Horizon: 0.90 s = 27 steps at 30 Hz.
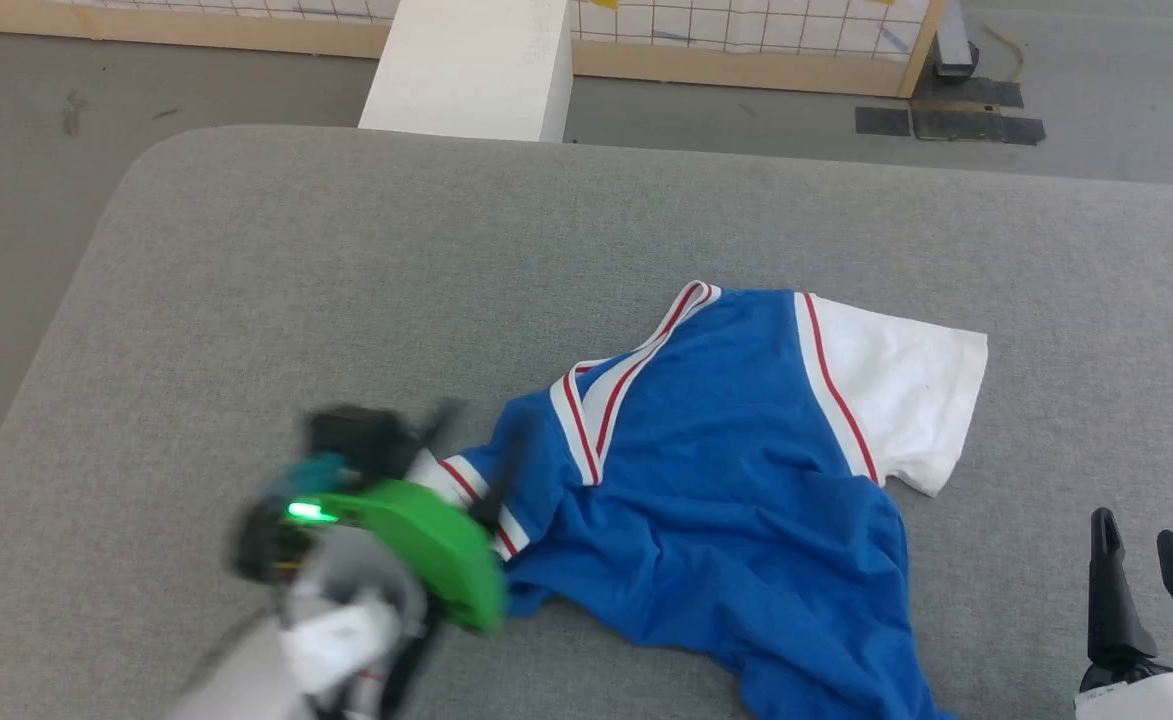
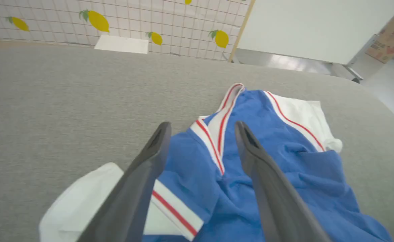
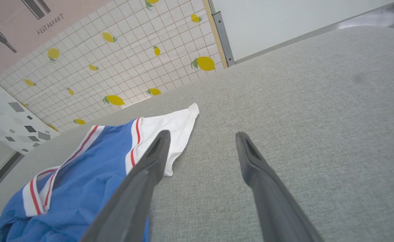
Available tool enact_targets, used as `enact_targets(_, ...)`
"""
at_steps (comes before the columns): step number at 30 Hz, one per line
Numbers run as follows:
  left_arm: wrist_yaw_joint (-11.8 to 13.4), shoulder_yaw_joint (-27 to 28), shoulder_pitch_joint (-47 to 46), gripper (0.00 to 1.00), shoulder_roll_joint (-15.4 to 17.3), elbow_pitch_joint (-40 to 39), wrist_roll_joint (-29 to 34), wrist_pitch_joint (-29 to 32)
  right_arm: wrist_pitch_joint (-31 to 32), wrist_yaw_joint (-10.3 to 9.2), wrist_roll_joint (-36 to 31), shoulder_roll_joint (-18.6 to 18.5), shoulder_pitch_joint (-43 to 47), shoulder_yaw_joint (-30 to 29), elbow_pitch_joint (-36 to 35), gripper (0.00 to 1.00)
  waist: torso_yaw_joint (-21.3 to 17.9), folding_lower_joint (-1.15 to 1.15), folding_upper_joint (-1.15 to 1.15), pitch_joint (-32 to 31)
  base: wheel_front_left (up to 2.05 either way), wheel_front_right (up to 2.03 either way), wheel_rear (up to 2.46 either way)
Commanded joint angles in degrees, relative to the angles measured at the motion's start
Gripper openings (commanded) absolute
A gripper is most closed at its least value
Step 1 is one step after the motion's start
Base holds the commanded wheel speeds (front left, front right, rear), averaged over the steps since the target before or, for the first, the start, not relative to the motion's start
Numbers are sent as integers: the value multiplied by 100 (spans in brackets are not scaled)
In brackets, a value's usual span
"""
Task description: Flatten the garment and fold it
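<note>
The rumpled royal-blue cotton T-shirt (image 1: 726,470) with white sleeves lies by the near edge of the grey fabric table (image 1: 346,260). The left gripper (image 2: 202,126) and right gripper (image 1: 1136,527) both gape wide, holding nothing.

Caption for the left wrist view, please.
Open left gripper over the rumpled blue garment on the grey surface.

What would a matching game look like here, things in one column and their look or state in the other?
Things:
1. left pincer
2. right pincer
3. right-side sleeve
4. neckband

States:
A. open, over grey padding, beside the T-shirt
B. open, over the T-shirt's crumpled side
C. white with red stripes
D. plain white, lying flat

Pairs: 1-B, 2-A, 3-D, 4-C
</note>
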Motion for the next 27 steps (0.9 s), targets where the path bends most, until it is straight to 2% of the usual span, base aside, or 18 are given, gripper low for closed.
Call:
enact_targets(1, 175, 184, 74, 100, 241, 25, 125, -75, -5, -6, 22, 1, 40, 9, -23, 100, 7, 0, 0, 6, 0, 0, 0)
enact_targets(4, 506, 428, 113, 100, 640, 226, 481, -247, 6, -6, 24, 1, 35, 57, -56, 100, -17, 0, 0, 65, 0, 0, 0)
enact_targets(6, 616, 540, 218, 100, 728, 437, 467, -281, 20, -6, 23, 1, 27, 85, -74, 100, -44, 0, 0, 112, 0, 0, 0)
enact_targets(15, 481, 421, 373, 100, 768, 1260, -14, 498, 74, -6, -10, 1, -18, 15, -163, 100, -92, 0, 0, 337, 0, 0, 0)
enact_targets(20, 610, 339, 224, 100, 790, 1645, -12, 896, 108, -6, -12, 1, -87, 19, -182, 100, -109, 0, 0, 406, 0, 0, 0)
enact_targets(24, 409, 314, 137, 100, 732, 1766, -182, 1032, 104, -6, -4, 1, -114, 23, -171, 100, -121, 0, 0, 455, 0, 0, 0)
enact_targets(25, 357, 323, 119, 27, 710, 1779, -221, 1019, 102, -6, -4, 1, -119, 18, -167, 100, -123, 0, 0, 461, 0, 0, 0)
enact_targets(26, 293, 329, 103, 0, 690, 1797, -258, 995, 98, -6, -5, 1, -122, 12, -162, 100, -124, 0, 0, 464, 0, 0, 0)
enact_targets(27, 229, 327, 91, 0, 672, 1804, -290, 977, 95, -6, -5, 1, -126, 7, -159, 100, -125, 0, 0, 468, 0, 0, 0)
